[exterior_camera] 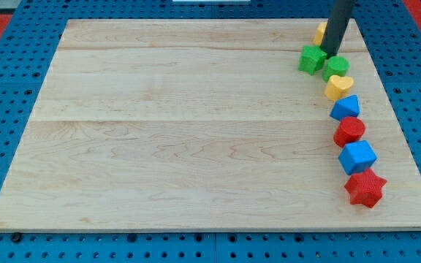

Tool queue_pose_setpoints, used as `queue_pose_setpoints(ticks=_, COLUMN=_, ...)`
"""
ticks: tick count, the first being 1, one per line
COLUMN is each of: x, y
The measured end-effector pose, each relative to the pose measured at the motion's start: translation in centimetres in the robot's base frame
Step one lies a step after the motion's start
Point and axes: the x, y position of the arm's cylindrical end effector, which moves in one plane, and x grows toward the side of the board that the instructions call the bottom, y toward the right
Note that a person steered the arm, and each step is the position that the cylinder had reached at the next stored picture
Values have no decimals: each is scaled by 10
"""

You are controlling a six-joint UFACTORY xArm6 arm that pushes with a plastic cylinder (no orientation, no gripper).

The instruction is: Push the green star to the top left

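Observation:
The green star (311, 58) lies near the board's top right corner. My tip (330, 54) is down on the board just to the right of the star, touching or nearly touching it, and just above a green round block (335, 67). The dark rod rises from there out of the view's top. A yellow block (319, 32) is partly hidden behind the rod, above the star.
A column of blocks runs down the right side of the wooden board (196, 131): a yellow heart (338, 87), a blue block (346, 108), a red round block (349, 131), a blue cube (357, 156) and a red star (365, 188).

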Motion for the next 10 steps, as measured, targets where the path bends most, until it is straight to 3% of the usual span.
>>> queue_pose_setpoints(ticks=2, x=18, y=-48)
queue_pose_setpoints(ticks=5, x=20, y=-238)
queue_pose_setpoints(ticks=7, x=-28, y=-295)
queue_pose_setpoints(ticks=10, x=-64, y=-351)
